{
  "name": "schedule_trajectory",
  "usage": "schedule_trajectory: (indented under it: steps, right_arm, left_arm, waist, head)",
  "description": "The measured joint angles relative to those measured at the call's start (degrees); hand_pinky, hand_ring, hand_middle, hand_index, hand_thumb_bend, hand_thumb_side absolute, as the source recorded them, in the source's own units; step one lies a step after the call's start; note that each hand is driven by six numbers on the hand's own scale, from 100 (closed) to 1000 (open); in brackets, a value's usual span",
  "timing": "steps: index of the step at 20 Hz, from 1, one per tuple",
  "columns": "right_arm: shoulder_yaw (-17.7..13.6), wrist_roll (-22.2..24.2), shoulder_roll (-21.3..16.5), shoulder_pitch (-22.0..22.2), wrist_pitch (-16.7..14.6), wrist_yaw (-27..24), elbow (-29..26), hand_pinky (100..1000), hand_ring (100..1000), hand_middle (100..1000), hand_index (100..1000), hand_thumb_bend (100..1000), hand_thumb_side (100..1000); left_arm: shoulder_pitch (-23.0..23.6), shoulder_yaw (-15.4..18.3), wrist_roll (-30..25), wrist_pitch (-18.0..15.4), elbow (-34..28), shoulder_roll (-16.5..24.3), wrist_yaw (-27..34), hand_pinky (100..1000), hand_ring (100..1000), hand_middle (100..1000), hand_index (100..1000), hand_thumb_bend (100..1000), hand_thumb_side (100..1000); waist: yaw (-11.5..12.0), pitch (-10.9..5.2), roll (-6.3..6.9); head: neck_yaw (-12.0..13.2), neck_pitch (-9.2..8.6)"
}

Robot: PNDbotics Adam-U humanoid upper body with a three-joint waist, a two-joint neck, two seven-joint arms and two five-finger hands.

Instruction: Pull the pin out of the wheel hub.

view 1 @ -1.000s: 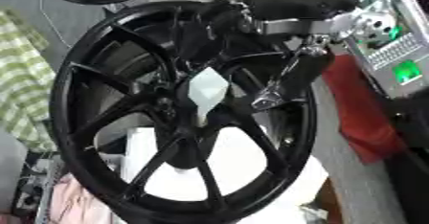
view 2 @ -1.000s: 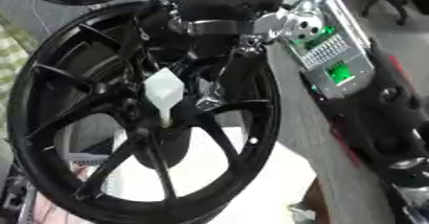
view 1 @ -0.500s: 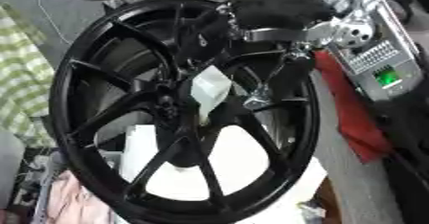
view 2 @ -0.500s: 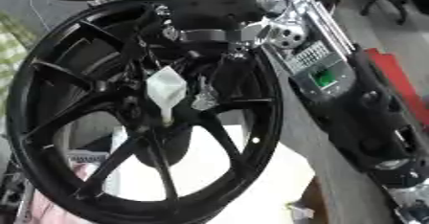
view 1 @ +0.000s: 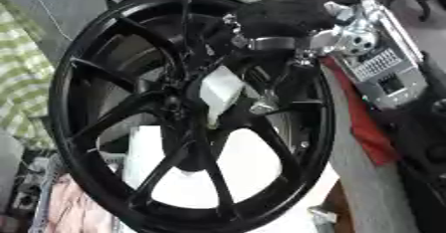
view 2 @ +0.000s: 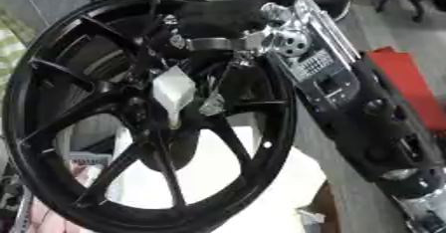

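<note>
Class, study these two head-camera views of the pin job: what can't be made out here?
- The pin: not identifiable in either view; the hub is dark, with a white piece in front.
- Right hand: blurred; finger pose unclear.
- Left hand: in neither view.
- Wheel: bottom rim cut off by the frame edge.

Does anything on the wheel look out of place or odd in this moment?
One thing stands out: a white, tilted piece sits at the hub of the black wheel, bright against the dark spokes. I cannot tell if it is the pin. The right hand is near the hub. No damage shows.
</note>
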Motion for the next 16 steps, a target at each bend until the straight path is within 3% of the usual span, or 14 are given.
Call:
schedule_trajectory:
  steps: [16]
  right_arm:
    - [0.0,1.1,0.0,0.0,1.1,-1.2,0.0,799,784,615,730,425,100]
  left_arm:
    - [-0.1,0.0,-0.2,0.2,0.0,0.0,0.0,791,583,550,713,100,711]
  waist:
    - [0.1,0.09,0.0]
  head:
    - [-0.1,-0.01]
